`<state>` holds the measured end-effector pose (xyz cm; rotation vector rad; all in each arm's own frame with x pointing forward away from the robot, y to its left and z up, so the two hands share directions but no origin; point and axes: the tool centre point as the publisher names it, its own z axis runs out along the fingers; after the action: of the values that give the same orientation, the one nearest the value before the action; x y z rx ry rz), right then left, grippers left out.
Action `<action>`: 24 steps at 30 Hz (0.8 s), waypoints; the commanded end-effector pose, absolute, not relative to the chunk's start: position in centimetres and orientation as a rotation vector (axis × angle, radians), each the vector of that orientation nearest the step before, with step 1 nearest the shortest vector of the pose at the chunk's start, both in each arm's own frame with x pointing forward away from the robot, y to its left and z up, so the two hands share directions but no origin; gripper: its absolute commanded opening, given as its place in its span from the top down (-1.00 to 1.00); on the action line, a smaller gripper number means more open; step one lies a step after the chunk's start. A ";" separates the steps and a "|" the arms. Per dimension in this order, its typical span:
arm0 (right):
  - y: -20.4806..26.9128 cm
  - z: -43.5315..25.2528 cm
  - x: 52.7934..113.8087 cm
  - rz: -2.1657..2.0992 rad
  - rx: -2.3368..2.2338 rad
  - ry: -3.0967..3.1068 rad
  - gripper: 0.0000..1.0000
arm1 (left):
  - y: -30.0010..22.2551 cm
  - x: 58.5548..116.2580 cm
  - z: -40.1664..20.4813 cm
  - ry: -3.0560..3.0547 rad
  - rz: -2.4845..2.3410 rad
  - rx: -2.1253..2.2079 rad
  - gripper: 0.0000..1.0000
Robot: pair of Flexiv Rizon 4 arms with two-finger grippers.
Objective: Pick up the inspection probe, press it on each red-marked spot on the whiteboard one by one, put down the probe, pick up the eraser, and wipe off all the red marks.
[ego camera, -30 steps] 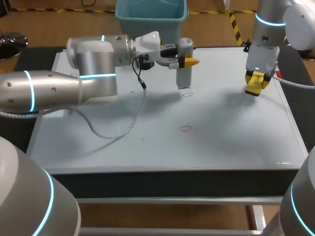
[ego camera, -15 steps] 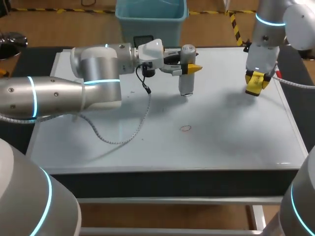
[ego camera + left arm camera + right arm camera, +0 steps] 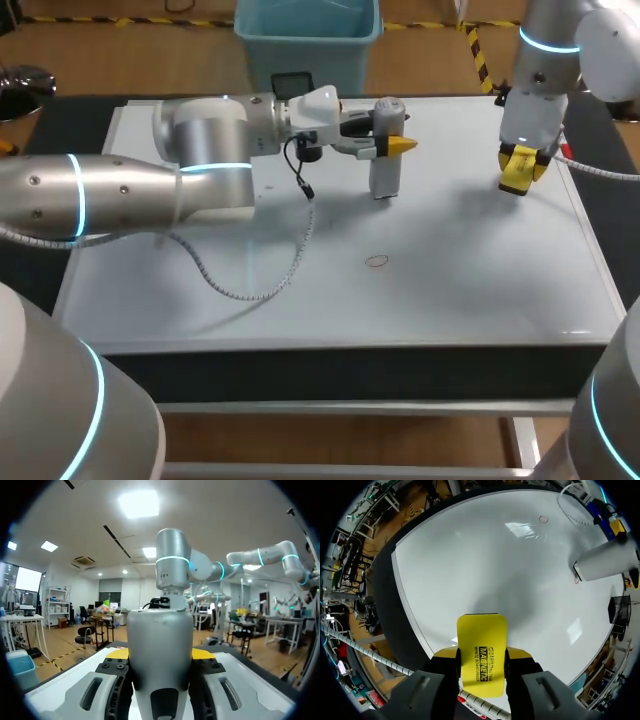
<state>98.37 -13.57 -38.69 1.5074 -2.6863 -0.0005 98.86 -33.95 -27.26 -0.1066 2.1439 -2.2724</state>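
Observation:
The grey inspection probe (image 3: 385, 160) stands upright with its tip on the whiteboard (image 3: 480, 290), at the back middle. My left gripper (image 3: 388, 146) is shut on it from the side. In the left wrist view the probe (image 3: 160, 650) fills the gap between the fingers. One red mark (image 3: 377, 261) shows in front of the probe; the spot under the tip is hidden. At the back right my right gripper (image 3: 520, 172) hangs just above the board, shut on the yellow eraser (image 3: 481, 652). Ahead of it the right wrist view shows the probe (image 3: 605, 562) and the red mark (image 3: 543, 519).
A thin grey cable (image 3: 250, 290) hangs from my left wrist and loops onto the board's left half. A small black device (image 3: 292, 82) sits at the board's back edge. My left forearm (image 3: 110, 195) lies across the left side.
My left arm carried the probe to the right and set its tip over the upper red mark, which no longer shows. The right arm and eraser have not moved.

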 end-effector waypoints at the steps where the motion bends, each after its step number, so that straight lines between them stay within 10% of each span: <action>1: -13.6 -38.6 98.4 0.002 1.510 -2.684 1.00 | -34.2 99.3 -27.8 2.140 -2.284 -0.098 1.00; 24: -13.6 -38.6 98.4 0.002 1.510 -2.684 1.00 | -33.5 99.6 -28.3 2.136 -2.302 -0.097 1.00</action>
<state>98.37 -13.58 -38.68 1.5074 -2.6866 -0.0005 99.61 -33.53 -28.40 -0.0971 2.1372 -2.3022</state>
